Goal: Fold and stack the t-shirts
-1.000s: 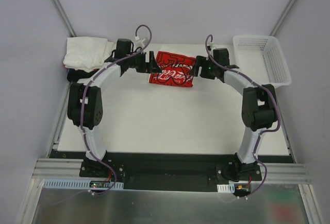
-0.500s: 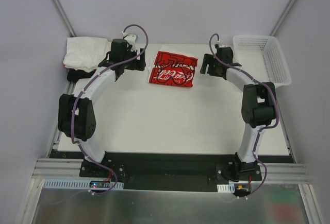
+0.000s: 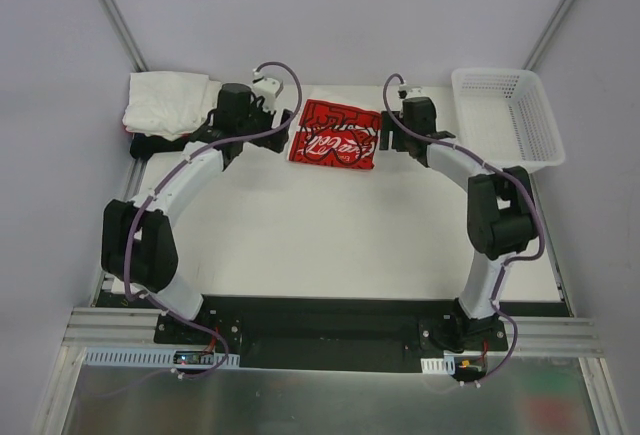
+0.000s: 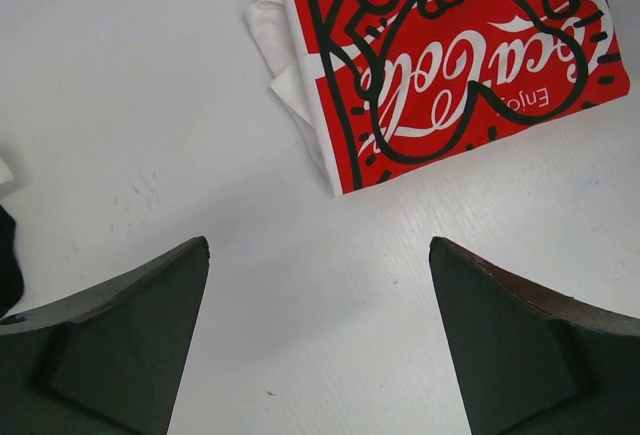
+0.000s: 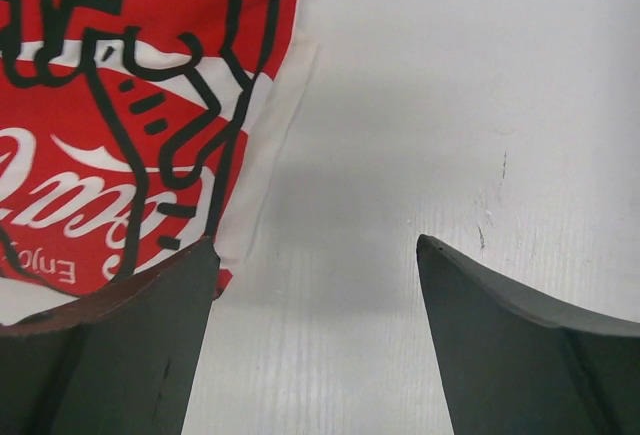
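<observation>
A folded red t-shirt (image 3: 335, 135) with white lettering and black line art lies flat at the back middle of the table. My left gripper (image 3: 280, 127) hovers just off its left edge, open and holding nothing. The left wrist view has the red t-shirt (image 4: 450, 55) ahead of the left gripper (image 4: 318, 242), with bare table between the fingers. My right gripper (image 3: 388, 129) sits at the shirt's right edge, open. In the right wrist view its left finger (image 5: 130, 345) overlaps the corner of the red t-shirt (image 5: 120, 105). White t-shirts (image 3: 170, 103) are piled at the back left over a black one (image 3: 152, 145).
A white plastic mesh basket (image 3: 505, 115) stands at the back right corner of the table (image 3: 330, 235). A sliver of black cloth (image 4: 8, 265) shows at the left edge of the left wrist view.
Both grippers drew back from the red t-shirt's sides, then came near its edges again. The left arm's elbow swung down and to the left. The shirt stayed flat.
</observation>
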Controlling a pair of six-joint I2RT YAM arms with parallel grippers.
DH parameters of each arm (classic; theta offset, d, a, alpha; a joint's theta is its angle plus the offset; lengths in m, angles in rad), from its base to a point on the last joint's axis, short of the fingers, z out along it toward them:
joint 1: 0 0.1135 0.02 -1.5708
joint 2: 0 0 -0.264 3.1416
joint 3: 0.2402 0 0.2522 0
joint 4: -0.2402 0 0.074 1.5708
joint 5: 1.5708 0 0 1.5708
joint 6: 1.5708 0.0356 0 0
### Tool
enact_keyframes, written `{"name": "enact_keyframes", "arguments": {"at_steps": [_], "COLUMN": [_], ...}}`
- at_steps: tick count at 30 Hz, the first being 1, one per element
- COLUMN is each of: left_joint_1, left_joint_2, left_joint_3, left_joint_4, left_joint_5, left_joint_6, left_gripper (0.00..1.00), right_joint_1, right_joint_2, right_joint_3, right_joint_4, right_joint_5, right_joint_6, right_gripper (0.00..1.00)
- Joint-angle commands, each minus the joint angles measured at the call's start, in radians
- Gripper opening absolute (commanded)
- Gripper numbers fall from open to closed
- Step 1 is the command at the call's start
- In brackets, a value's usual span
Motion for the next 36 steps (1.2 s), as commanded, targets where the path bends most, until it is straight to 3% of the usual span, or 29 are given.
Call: {"name": "enact_keyframes", "arguments": {"at_steps": [1, 5, 10, 14, 17, 21, 24, 33, 36], "left_joint_1": [-0.044, -0.057, -0.078, -0.093, -0.098, -0.1, -0.1, -0.1, -0.1], "left_joint_2": [-0.077, -0.127, -0.296, -0.433, -0.496, -0.485, -0.406, -0.22, -0.23], "left_joint_3": [-0.008, -0.022, -0.151, -0.336, -0.399, -0.398, -0.335, -0.278, -0.284], "left_joint_4": [0.015, 0.027, 0.204, 0.404, 0.482, 0.482, 0.404, 0.41, 0.412], "left_joint_5": [-0.054, -0.118, -0.192, -0.234, -0.252, -0.251, -0.258, -0.178, -0.197], "left_joint_6": [0.05, 0.004, -0.008, 0.015, 0.017, 0.012, 0.007, -0.039, -0.029], "left_gripper": [0.91, 0.9, 0.91, 0.94, 0.94, 0.96, 0.97, 0.97, 0.98], "right_joint_1": [0.013, 0.016, 0.022, 0.085, 0.125, 0.129, 0.119, 0.114, 0.137], "right_joint_2": [-0.158, -0.29, -0.475, -0.583, -0.581, -0.623, -0.609, -0.345, -0.252], "right_joint_3": [-0.042, -0.102, -0.264, -0.384, -0.358, -0.377, -0.334, -0.239, -0.161], "right_joint_4": [0.076, 0.097, 0.238, 0.366, 0.313, 0.273, 0.156, 0.157, 0.165], "right_joint_5": [0.059, 0.084, 0.162, 0.417, 0.523, 0.406, 0.346, 0.415, 0.626], "right_joint_6": [-0.051, -0.057, -0.082, -0.189, -0.243, -0.202, -0.144, -0.153, -0.172], "right_gripper": [0.83, 0.83, 0.83, 0.83, 0.84, 0.88, 0.92, 0.94, 0.93]}}
